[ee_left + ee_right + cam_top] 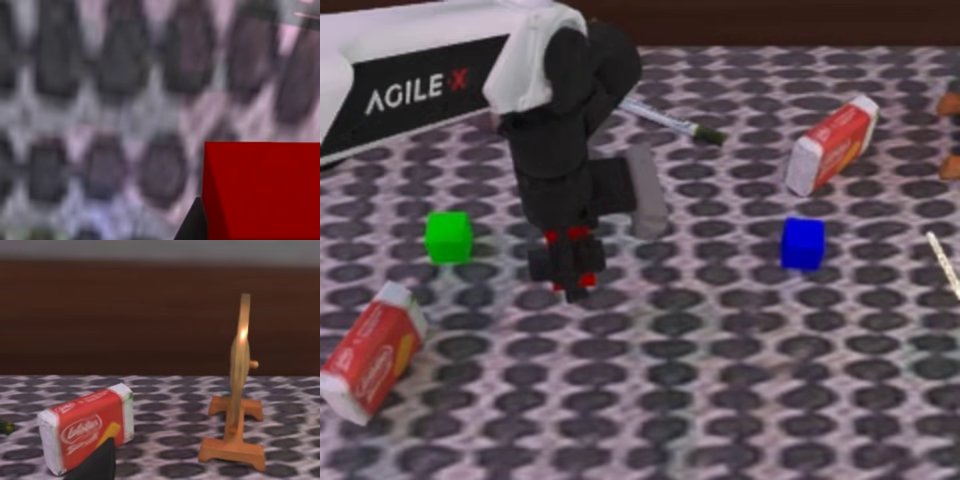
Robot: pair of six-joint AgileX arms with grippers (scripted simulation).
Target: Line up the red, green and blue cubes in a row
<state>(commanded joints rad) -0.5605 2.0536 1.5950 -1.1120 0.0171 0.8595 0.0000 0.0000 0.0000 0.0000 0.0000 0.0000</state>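
My left gripper stands low over the surface, fingers clenched on the red cube (mostly hidden from above). It sits between the green cube at left and the blue cube at right.

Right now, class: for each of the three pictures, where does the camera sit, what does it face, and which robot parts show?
Top view: above the table, looking down; shows the left arm over the red cube.
Left wrist view: close above the cloth, facing the red cube.
Right wrist view: low, facing the carton and wooden stand.
Shared: the red cube; the carton.
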